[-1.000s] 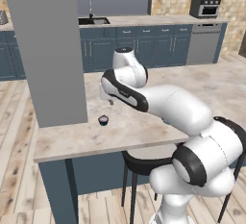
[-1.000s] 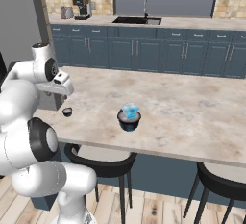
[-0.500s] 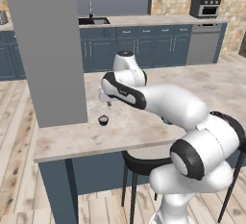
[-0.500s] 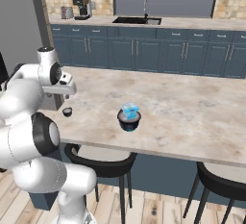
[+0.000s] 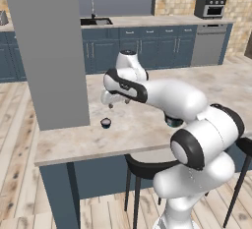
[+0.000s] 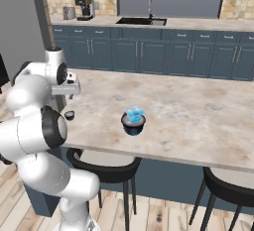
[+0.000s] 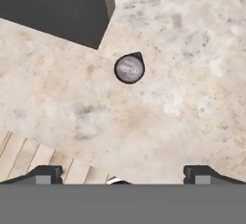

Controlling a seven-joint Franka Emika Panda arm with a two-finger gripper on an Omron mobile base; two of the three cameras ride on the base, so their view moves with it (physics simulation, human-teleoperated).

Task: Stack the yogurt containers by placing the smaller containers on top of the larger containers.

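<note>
Your gripper point(image 5: 112, 104), fingers spread and empty, hangs above the counter point(image 5: 147, 125); the tiny dark cup point(image 7: 129, 68) sits just ahead, off-centre.

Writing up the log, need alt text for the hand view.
Looking down on a tiny dark cup with a pale top, standing alone on the marble counter, ahead of the open gripper. A grey pillar is at upper left; wood floor at lower left.
</note>
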